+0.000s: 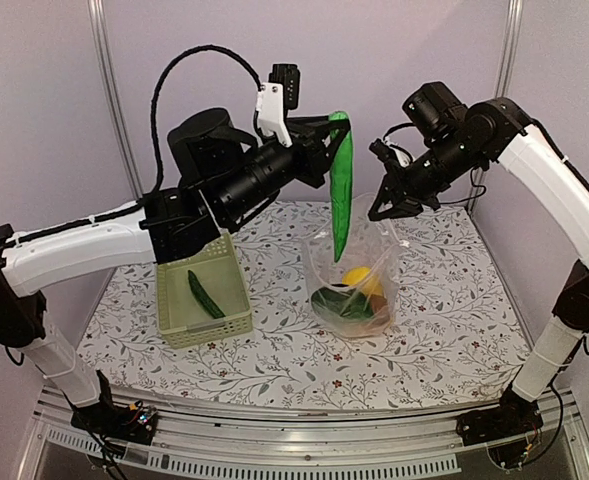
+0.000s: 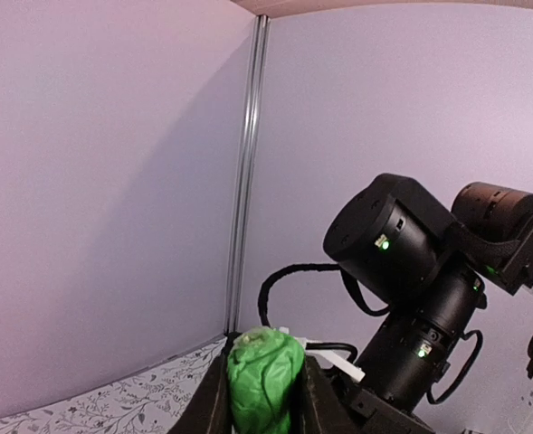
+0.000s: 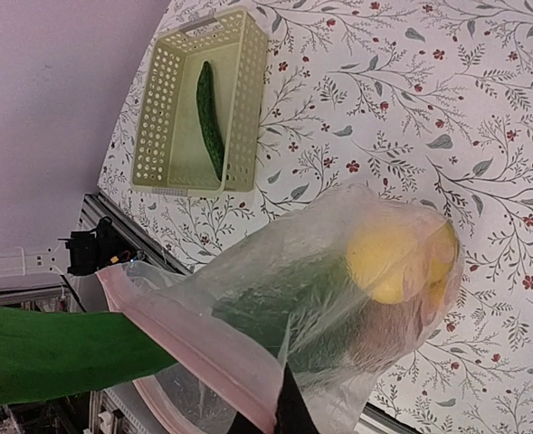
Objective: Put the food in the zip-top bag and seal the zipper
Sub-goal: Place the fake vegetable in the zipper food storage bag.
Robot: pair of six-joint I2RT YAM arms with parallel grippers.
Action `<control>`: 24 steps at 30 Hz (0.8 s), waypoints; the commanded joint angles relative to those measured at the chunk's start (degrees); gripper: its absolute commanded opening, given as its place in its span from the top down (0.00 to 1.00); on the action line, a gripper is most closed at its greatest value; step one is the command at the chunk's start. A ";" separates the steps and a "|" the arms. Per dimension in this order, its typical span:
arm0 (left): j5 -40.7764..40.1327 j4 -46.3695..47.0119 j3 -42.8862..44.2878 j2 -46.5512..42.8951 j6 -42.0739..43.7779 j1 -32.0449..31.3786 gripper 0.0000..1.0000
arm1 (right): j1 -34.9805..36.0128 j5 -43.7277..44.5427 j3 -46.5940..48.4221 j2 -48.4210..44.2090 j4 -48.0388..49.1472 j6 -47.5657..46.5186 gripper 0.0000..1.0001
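1. Nearest, the basket (image 1: pixel 199 332) holds one dark green cucumber (image 1: pixel 205 295), not yet bagged.
2. Beside it, the zip-top bag (image 1: pixel 376 250) stands open on the table (image 1: pixel 454 330) with a yellow lemon (image 1: pixel 355 276) and green pieces (image 1: pixel 339 303) inside. Its zipper (image 3: pixel 203 348) is unsealed, so I judge the task roughly midway.
3. Above the bag's mouth, the left gripper (image 1: pixel 326 150) clamps the top end of the long green cucumber (image 1: pixel 341 195), which hangs tip-down at the opening.
4. Just right of that, the right gripper (image 1: pixel 384 205) is pinched tight on the bag's upper edge, holding the mouth up.
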 commanded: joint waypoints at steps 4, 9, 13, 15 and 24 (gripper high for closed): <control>-8.48 23.23 -7.99 3.59 6.60 -3.11 1.00 | 0.22 -5.24 -3.74 -1.37 3.97 3.72 1.00; -12.39 33.46 -14.33 6.34 11.47 -5.29 1.00 | -0.89 -6.98 -4.28 -0.92 4.68 5.14 1.00; -15.67 40.85 -17.68 8.93 15.71 -6.99 1.00 | -3.13 -8.22 -4.83 -1.26 4.74 6.05 1.00; -16.09 40.93 -17.80 10.02 17.08 -7.48 1.00 | -3.88 -8.33 -5.36 -1.52 4.77 6.07 1.00; -21.21 32.02 -18.67 8.39 22.41 -10.09 0.45 | -5.62 -8.95 -7.00 -2.52 7.80 5.25 1.00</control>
